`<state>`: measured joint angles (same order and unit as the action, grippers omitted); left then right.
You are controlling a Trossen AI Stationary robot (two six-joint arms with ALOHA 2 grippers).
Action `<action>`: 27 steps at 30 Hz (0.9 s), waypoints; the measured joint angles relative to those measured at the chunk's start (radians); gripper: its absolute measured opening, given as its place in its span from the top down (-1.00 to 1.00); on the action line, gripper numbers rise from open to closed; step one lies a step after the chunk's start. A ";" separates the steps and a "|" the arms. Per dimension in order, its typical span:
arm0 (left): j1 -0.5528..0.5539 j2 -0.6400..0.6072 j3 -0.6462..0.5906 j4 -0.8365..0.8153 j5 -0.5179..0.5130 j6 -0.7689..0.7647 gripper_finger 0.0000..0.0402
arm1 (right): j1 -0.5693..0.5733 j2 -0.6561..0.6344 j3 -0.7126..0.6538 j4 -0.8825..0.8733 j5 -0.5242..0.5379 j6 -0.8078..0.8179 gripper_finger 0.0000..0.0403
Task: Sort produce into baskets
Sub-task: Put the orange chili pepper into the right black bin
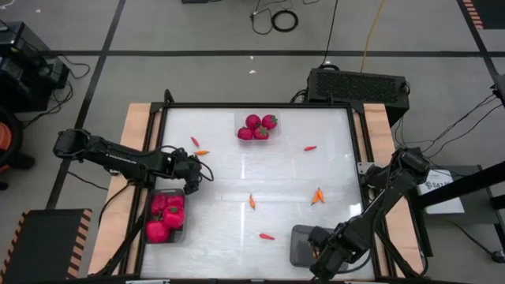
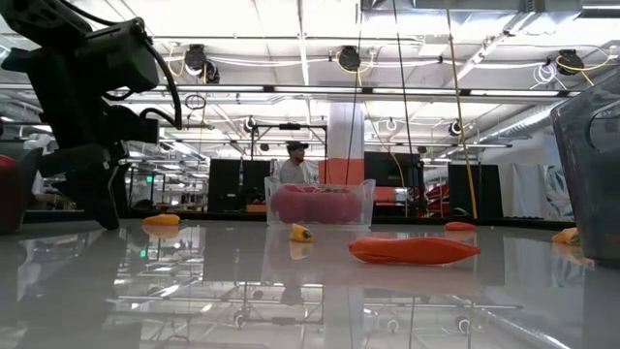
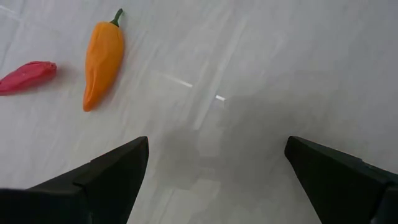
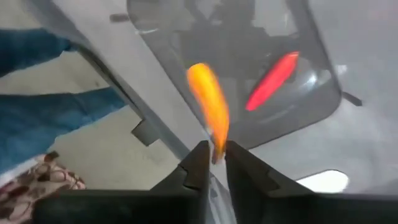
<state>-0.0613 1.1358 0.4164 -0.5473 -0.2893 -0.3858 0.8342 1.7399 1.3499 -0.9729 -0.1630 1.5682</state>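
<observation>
Fingers of the right tool (image 4: 213, 163) sit nearly together, pinching the tip of a slender orange toy pepper (image 4: 209, 104) above the grey rounded plastic bin (image 1: 302, 244) at the near right of the white counter (image 1: 237, 185); a red pepper (image 4: 272, 81) lies in that bin. Left tool (image 3: 216, 171) hangs wide open and empty over the counter beside the bin of lumpy magenta pieces (image 1: 166, 216), near a loose orange pepper (image 3: 102, 60) and a red one (image 3: 27, 76). Round red pieces fill the clear tray (image 1: 258, 127) at the far edge

A lab or workshop hall: exposed ceiling rails (image 2: 407, 60), hanging cables (image 2: 399, 107), dark monitors (image 2: 232, 181) behind.
</observation>
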 joint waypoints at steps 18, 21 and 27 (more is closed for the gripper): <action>0.000 0.001 -0.001 0.015 -0.004 0.002 -0.94 | -0.167 -0.341 -0.020 -0.421 0.269 0.225 0.23; 0.000 0.001 -0.001 0.016 -0.004 0.001 -0.94 | -0.230 -0.418 -0.112 -0.387 0.269 0.160 0.23; 0.000 0.001 -0.001 0.017 -0.003 0.001 -0.94 | -0.323 -0.544 -0.437 -0.054 0.223 0.046 0.23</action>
<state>-0.0616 1.1366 0.4152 -0.5304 -0.2928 -0.3847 0.5111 1.1960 0.9127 -1.0272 0.0598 1.6140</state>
